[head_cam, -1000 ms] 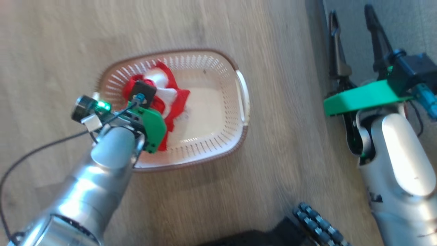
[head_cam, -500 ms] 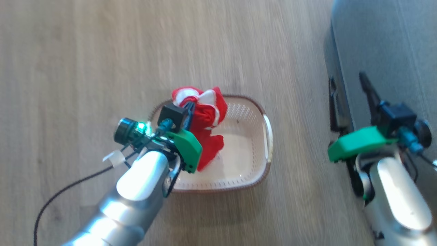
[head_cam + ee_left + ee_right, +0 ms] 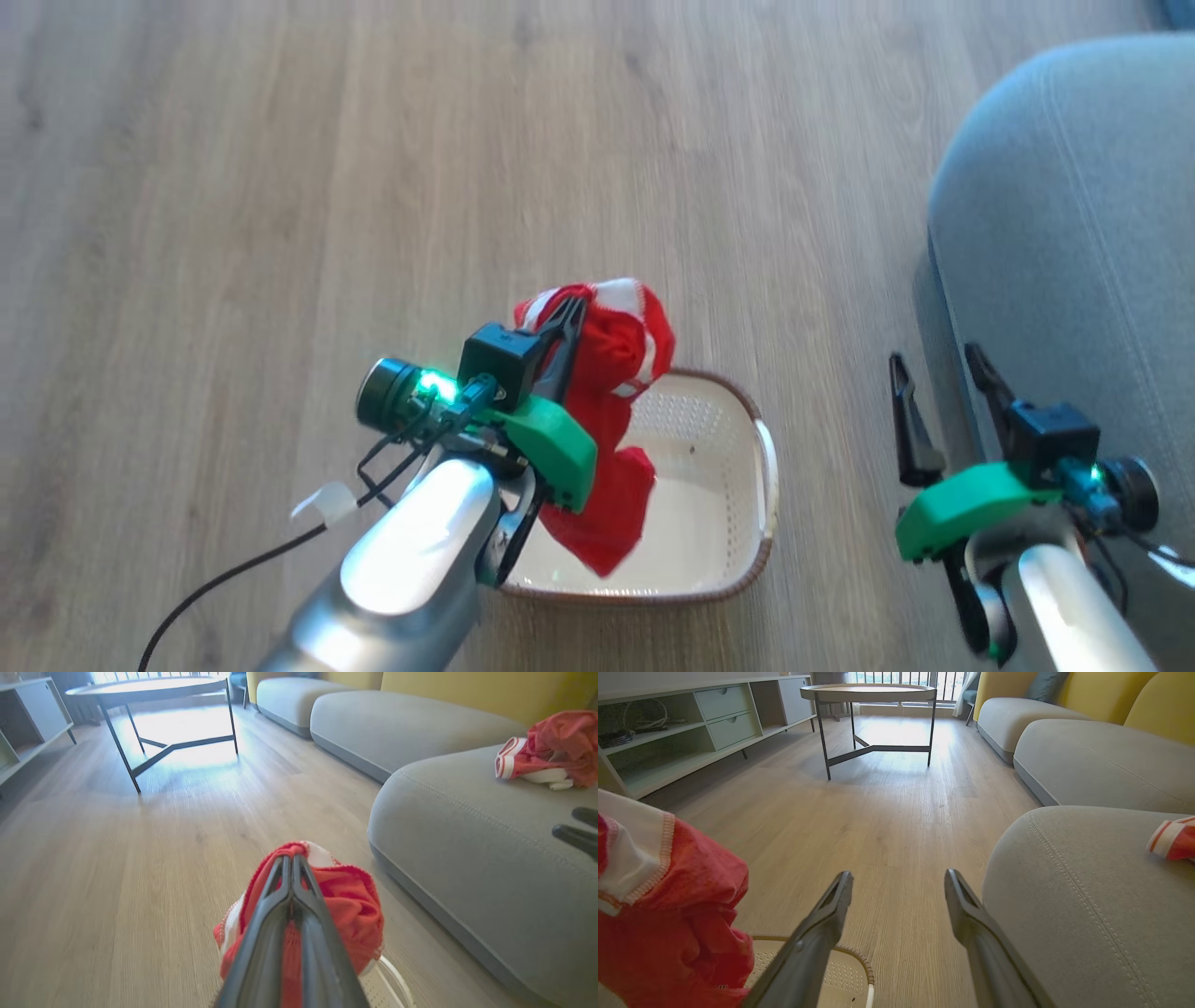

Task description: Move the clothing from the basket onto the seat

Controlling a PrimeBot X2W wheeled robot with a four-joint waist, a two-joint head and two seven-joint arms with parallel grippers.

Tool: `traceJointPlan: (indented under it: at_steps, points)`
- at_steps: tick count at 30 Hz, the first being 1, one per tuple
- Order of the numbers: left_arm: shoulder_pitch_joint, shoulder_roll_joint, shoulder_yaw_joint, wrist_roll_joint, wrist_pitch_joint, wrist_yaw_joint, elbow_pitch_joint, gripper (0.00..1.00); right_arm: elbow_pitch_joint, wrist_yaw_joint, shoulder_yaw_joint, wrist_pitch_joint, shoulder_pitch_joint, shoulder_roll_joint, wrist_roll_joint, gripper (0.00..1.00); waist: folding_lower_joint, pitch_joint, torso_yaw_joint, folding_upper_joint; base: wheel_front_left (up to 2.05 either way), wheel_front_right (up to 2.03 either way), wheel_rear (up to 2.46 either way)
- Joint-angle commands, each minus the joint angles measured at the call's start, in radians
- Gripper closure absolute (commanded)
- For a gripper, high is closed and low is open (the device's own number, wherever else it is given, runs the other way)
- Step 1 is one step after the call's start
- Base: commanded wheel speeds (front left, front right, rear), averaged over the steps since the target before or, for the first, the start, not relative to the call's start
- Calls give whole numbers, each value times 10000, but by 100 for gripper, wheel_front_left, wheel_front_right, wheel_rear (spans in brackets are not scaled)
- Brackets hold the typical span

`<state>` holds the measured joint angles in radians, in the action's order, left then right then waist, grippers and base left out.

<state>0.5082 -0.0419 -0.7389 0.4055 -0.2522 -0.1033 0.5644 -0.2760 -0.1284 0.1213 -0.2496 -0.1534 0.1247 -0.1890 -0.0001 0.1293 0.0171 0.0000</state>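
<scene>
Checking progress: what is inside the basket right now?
The basket shows bare cream floor. A red garment, clamped in the shut left gripper, hangs over its left part, hiding whatever lies beneath.

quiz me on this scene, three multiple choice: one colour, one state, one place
1. The seat is: A grey, B yellow, C brown.
2. The right gripper is: A shut, B open and empty, C out of sight.
3. The clothing in the left gripper hangs: A on the seat, B in the right gripper, C above the basket.
Key: 1 A, the cushion is plain grey; 2 B, its jaws stand apart with nothing between; 3 C, the shut left gripper holds it up over the basket.
</scene>
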Motion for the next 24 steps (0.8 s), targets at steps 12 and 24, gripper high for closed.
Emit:
traceJointPlan:
  at_steps: [12, 24]
  points:
    - [998, -84, 544, -369, -95, 32, -2259, 100, 136, -23, 317, -122, 402, -219, 171, 0, 1, -780, 527, 0, 0, 0, 0]
    - [1534, -84, 422, -296, -95, -15, -2544, 100, 296, -23, 704, -122, 306, -306, 116, 0, 1, -782, 501, 0, 0, 0, 0]
